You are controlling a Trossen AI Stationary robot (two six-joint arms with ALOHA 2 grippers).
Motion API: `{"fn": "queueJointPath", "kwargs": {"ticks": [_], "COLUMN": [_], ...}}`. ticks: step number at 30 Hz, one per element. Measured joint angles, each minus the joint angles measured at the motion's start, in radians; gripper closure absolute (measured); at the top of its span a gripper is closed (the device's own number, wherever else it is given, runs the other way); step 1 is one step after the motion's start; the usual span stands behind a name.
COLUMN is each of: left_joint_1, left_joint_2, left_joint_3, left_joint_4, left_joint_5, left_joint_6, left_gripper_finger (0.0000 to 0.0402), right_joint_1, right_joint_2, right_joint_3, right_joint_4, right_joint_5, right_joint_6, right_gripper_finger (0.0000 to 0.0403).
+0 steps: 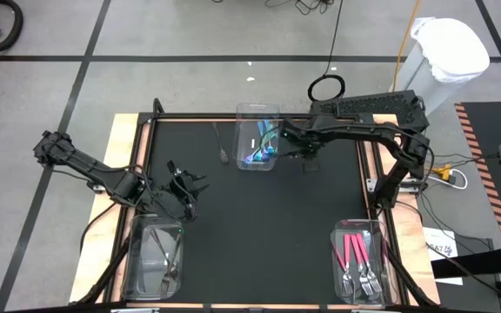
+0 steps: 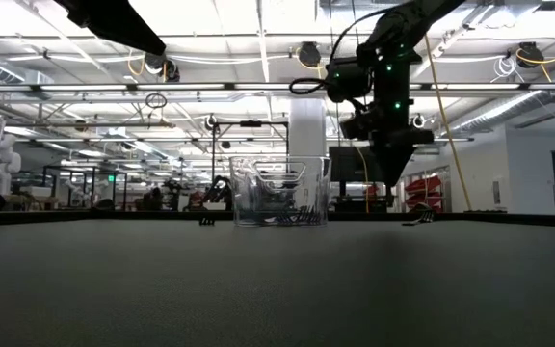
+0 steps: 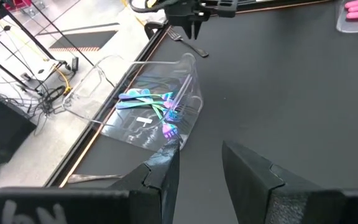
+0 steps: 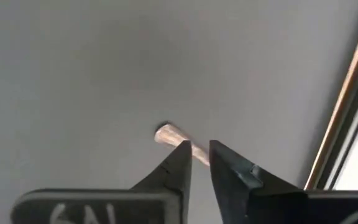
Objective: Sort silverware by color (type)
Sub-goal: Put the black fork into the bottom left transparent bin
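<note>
A clear bin (image 1: 257, 139) at the far middle of the black mat holds teal-handled silverware (image 3: 148, 99). Just right of it, my right gripper (image 4: 201, 149) hangs above the mat, pointing steeply down, its fingers a narrow gap apart. They hold nothing. Below its tips a thin utensil (image 4: 166, 134) lies flat on the mat, also seen in the left wrist view (image 3: 188, 42). A dark fork (image 1: 222, 152) lies flat left of the bin. My left gripper (image 3: 201, 162) waits open at the mat's left side, raised, holding nothing.
A clear bin (image 1: 359, 256) with pink-handled forks stands at the near right corner. Another clear bin (image 1: 155, 256) with dark utensils stands at the near left. A wooden frame (image 1: 381, 174) borders the mat. The mat's middle is bare.
</note>
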Motion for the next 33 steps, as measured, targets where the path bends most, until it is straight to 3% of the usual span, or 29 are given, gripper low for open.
{"fn": "queueJointPath", "kwargs": {"ticks": [7, 16, 33], "left_joint_1": [0.000, 0.000, 0.000], "left_joint_2": [0.000, 0.000, 0.000], "left_joint_3": [0.000, 0.000, 0.000], "left_joint_4": [-0.001, -0.014, -0.016], "left_joint_5": [0.000, 0.000, 0.000], "left_joint_6": [0.001, 0.001, -0.001], "left_gripper_finger": [0.0278, 0.0278, 0.0278], "right_joint_1": [-0.057, -0.056, -0.092], "right_joint_2": [0.045, 0.161, 0.164], "right_joint_3": [0.000, 0.000, 0.000], "right_joint_4": [0.079, 0.071, 0.040], "right_joint_5": [-0.018, 0.031, 0.032], "right_joint_6": [0.098, -0.011, -0.169], "right_gripper_finger": [0.0293, 0.0231, 0.0205]}}
